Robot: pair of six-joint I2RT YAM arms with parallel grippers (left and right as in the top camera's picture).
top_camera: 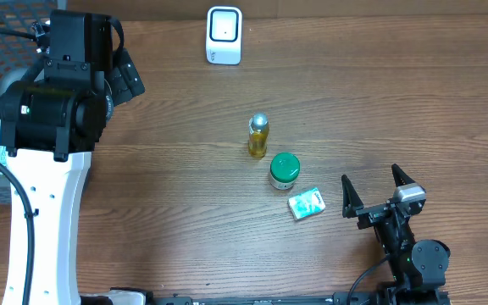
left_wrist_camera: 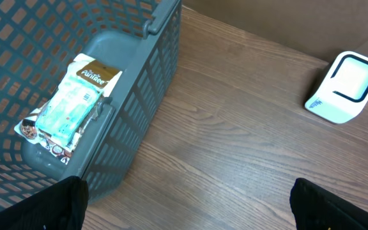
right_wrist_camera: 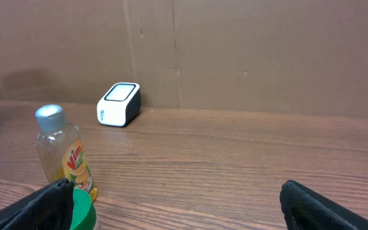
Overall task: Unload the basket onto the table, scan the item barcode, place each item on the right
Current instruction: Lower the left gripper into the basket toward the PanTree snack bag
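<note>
Nothing is being scanned at this moment, and neither arm holds an item. In the lower right of the overhead view the right gripper (top_camera: pixel 374 191) stands spread wide and empty, just right of the small teal packet (top_camera: pixel 306 203). The green-lidded jar (top_camera: pixel 284 169) and the yellow bottle (top_camera: pixel 258 135) sit mid-frame. The left gripper (left_wrist_camera: pixel 187 214) is also wide and empty above the grey basket (left_wrist_camera: pixel 139 96), at the upper left of the overhead view. At least two snack packets lie in the basket, probably items already dealt with. The white barcode scanner (top_camera: pixel 224 34) stands at top centre, well apart from the three table items, which look unscanned.
</note>
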